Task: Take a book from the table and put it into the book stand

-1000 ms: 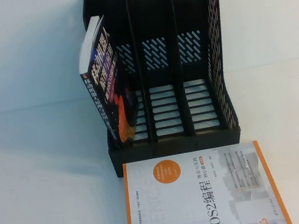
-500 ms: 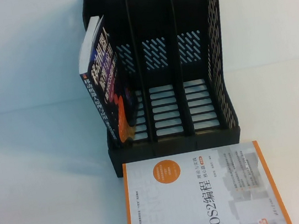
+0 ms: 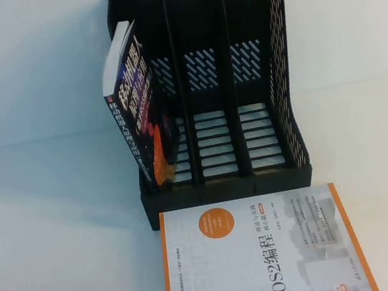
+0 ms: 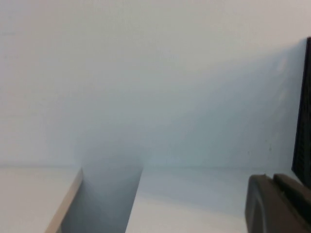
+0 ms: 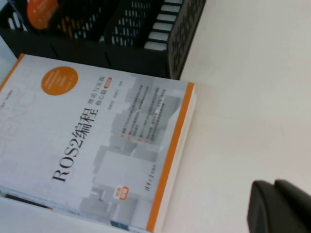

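Note:
The dark book (image 3: 136, 117) stands leaning in the leftmost slot of the black book stand (image 3: 284, 89), spine towards me, top tilted left. Its orange blob shows in the right wrist view (image 5: 41, 9). Neither gripper shows in the high view. My left gripper (image 4: 272, 178) is shut and empty, well above the white table (image 3: 61, 229), with the stand's edge (image 4: 303, 111) beside it. My right gripper (image 5: 273, 185) is shut and empty over bare table, to the right of the white book.
A white book with an orange border (image 3: 267, 251) lies flat on the table just in front of the stand, also in the right wrist view (image 5: 97, 141). The stand's middle and right slots (image 3: 240, 139) hold nothing. The table's left edge (image 4: 65, 199) shows near my left gripper.
A dark sliver at the bottom left corner of the high view has left the picture. The books and the stand have not moved.

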